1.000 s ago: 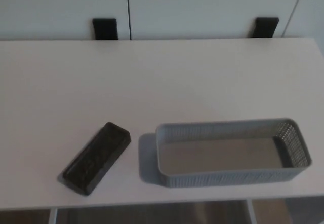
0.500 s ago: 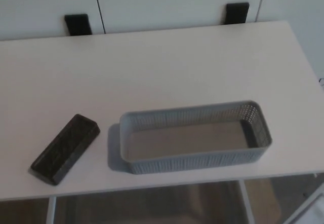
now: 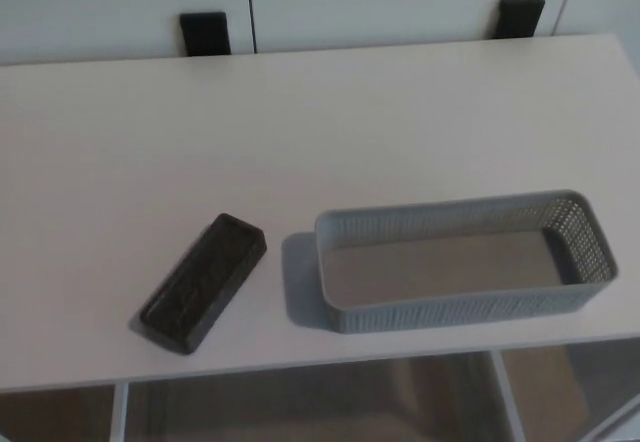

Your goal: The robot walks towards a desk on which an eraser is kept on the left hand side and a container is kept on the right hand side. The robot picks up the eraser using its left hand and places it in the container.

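Observation:
A black oblong eraser (image 3: 204, 280) lies flat on the white desk (image 3: 300, 132), left of centre near the front edge, angled from lower left to upper right. To its right stands a grey perforated container (image 3: 462, 260), long and shallow, with nothing inside it. A narrow strip of desk separates the two. Neither of my hands shows in the head view.
Two black brackets (image 3: 205, 32) (image 3: 521, 15) sit against the white wall panels behind the desk. The desk's front edge runs along the bottom, with the floor and a desk leg (image 3: 118, 414) visible below it.
The whole picture has shifted as the camera moved: first everything slid left, then back right and slightly up. The eraser and container keep the same places on the desk.

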Motion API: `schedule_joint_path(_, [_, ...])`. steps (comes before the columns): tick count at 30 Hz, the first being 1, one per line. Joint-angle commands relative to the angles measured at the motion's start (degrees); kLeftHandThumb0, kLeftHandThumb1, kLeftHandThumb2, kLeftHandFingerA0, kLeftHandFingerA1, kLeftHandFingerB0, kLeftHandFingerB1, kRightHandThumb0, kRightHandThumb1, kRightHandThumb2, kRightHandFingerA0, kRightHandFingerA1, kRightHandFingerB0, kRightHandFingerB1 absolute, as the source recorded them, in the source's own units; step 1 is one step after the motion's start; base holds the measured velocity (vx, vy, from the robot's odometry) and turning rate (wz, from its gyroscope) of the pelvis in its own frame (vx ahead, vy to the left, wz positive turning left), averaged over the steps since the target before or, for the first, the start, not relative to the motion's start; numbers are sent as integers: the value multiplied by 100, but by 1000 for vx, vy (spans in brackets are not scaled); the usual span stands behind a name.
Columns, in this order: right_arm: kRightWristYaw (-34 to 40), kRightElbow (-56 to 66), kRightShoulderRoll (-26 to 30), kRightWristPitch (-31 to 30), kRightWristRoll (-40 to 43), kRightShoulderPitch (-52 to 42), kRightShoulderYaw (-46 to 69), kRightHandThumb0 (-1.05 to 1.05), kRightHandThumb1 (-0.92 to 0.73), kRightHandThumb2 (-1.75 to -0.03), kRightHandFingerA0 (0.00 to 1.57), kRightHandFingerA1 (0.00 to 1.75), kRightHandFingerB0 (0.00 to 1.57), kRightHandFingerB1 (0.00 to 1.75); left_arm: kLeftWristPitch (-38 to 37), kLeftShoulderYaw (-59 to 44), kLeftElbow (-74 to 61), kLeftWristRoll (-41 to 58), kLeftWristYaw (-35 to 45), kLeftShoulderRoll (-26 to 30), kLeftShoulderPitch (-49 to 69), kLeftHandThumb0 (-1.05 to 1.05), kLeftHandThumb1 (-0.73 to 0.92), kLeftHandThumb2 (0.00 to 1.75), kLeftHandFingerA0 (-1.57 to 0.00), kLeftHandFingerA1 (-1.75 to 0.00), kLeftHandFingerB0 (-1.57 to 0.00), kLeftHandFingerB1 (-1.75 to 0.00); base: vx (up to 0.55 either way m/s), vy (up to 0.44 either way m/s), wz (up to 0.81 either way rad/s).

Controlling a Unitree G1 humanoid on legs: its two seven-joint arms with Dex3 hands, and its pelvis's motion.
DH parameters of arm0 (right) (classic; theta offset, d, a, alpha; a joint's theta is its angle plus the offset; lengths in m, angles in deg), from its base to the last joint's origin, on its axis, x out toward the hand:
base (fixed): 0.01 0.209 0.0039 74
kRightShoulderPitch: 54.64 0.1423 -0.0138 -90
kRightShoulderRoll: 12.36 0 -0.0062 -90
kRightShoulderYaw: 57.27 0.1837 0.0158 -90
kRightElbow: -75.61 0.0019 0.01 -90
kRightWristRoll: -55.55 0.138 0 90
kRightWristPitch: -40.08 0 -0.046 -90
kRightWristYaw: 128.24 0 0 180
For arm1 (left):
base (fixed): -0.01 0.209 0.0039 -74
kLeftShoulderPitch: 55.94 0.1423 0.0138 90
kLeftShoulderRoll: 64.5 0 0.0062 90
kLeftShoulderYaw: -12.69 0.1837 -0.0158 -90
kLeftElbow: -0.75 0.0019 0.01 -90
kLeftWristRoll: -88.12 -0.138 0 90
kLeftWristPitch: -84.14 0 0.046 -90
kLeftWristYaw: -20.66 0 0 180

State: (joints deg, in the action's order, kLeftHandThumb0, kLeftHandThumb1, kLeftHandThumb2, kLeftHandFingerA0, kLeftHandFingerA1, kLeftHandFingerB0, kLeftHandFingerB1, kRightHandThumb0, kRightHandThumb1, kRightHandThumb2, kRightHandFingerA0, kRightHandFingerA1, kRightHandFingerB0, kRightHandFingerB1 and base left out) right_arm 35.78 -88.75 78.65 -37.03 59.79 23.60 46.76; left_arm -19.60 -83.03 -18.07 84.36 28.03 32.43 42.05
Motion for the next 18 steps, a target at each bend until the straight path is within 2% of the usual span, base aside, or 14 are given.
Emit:
schedule_joint_path(1, [30, 5, 73, 93, -29, -12, 2, -57, -47, -55, 46, 50, 32, 36, -93, 91, -52, -102, -49, 91, 30, -28, 67, 60, -36, -38, -27, -33, 1, -94, 11])
schedule_joint_path(7, [6, 7, 54, 91, -26, -38, -9, -55, -47, -55, 43, 48, 30, 35, -75, 96, -41, -95, -83, 95, 40, -28, 67, 61, -40, -40, -28, -34, -1, -47, 2])
schedule_joint_path(8, [23, -5, 53, 70, -28, -19, -7, -64, -40, -73, 40, 56, 27, 44, -80, 124, -19, -129, -86, 102, 25, -28, 67, 60, -37, -39, -28, -33, 0, 0, 0])
schedule_joint_path(9, [23, -26, 56, 73, -40, -11, -13, -56, -47, -55, 44, 50, 31, 35, -93, 148, -33, -148, -61, 114, 34, -28, 67, 60, -35, -39, -27, -33, 0, 0, 0])
schedule_joint_path(14, [20, 14, 56, 114, -28, -87, -9, -56, -47, -55, 45, 50, 32, 36, -199, 295, -14, -262, -182, 120, 58, -28, 65, 59, -33, -38, -28, -34, 0, 0, 0])
schedule_joint_path(16, [56, -16, 74, 53, -36, -68, -8, -56, -47, -55, 46, 48, 32, 35, -164, 352, -89, -285, -184, 111, 73, -36, 64, 67, -28, -39, -26, -36, 0, 0, 0])
schedule_joint_path(17, [43, -35, 93, 62, -35, -77, 2, -58, -46, -55, 46, 48, 33, 35, -216, 420, -174, -337, -193, 108, 115, -36, 63, 67, -29, -40, -26, -37, 0, 0, 0])
schedule_joint_path(18, [27, -42, 97, 71, -28, -74, 10, -57, -46, -55, 46, 47, 32, 35, -296, 440, -266, -340, -188, 102, 158, -30, 65, 60, -38, -39, -28, -33, 0, 0, 0])
